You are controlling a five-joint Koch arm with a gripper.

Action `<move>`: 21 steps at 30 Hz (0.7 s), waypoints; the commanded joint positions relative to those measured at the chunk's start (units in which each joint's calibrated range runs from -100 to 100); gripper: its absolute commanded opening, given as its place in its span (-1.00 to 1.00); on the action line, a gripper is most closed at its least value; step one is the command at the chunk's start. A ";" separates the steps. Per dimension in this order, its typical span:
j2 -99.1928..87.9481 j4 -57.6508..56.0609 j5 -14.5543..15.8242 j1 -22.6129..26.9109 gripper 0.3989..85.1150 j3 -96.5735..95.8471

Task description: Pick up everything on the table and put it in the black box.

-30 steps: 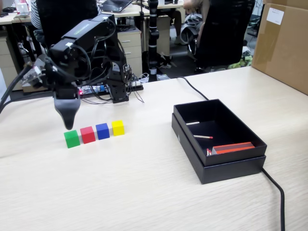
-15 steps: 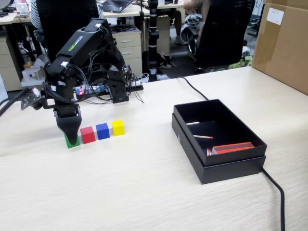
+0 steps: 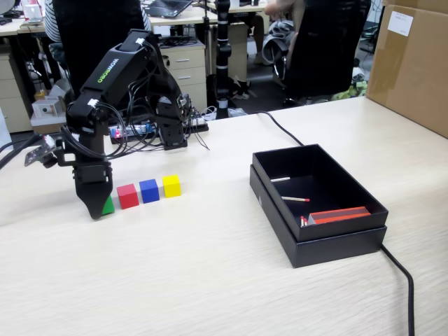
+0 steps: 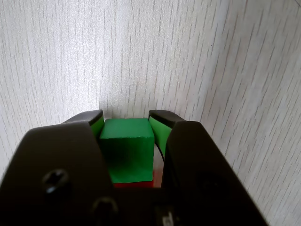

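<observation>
- Wrist view shows the green cube (image 4: 127, 149) between my jaws: small, hard, plain-faced, likely light; flat opposite sides give the best hold.
- My claw (image 4: 126, 123) brackets it, pads at both sides; whether it is clenched tight I cannot tell.
- It sits on the table (image 3: 210, 266), leftmost beside the red cube (image 3: 127, 196), blue cube (image 3: 149, 190) and yellow cube (image 3: 171, 185).
- Well apart to the right, the black box (image 3: 329, 241) waits.

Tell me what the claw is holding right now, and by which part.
The claw brackets the green cube at its two opposite side faces, still on the table; a firm clamp cannot be confirmed.
</observation>
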 commanded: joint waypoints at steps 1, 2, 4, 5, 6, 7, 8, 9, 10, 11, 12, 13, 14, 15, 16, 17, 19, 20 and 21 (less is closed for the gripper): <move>-3.71 1.37 0.39 -0.10 -0.88 2.54; -6.58 1.28 0.39 -0.20 -0.88 2.72; -10.60 1.28 0.54 0.05 -0.88 2.90; -13.01 0.76 0.83 0.49 -0.88 3.27; -15.65 0.07 1.42 0.98 -0.87 3.45; -18.17 -0.36 2.05 1.81 -0.87 3.63; -20.93 -0.79 2.88 2.69 -0.87 3.72; -23.45 -1.57 3.81 3.81 -0.87 3.72; -25.75 -2.69 4.98 5.03 -0.87 3.72; -28.27 -4.25 6.45 6.69 -0.87 3.90; -30.34 -5.89 7.96 8.50 -0.87 4.17; -31.48 -6.58 8.74 9.47 -0.87 4.36; -33.20 -7.62 10.21 11.43 -0.87 4.63; -34.12 -8.13 11.23 12.80 -0.87 4.81; -35.38 -8.48 12.80 14.70 -0.87 5.35; -36.65 -9.08 14.65 17.29 -0.87 6.35; -37.34 -9.78 17.09 21.39 -0.87 8.71; -37.22 -10.29 18.36 23.49 -0.87 10.07; -37.22 -10.38 19.19 25.54 -0.87 10.70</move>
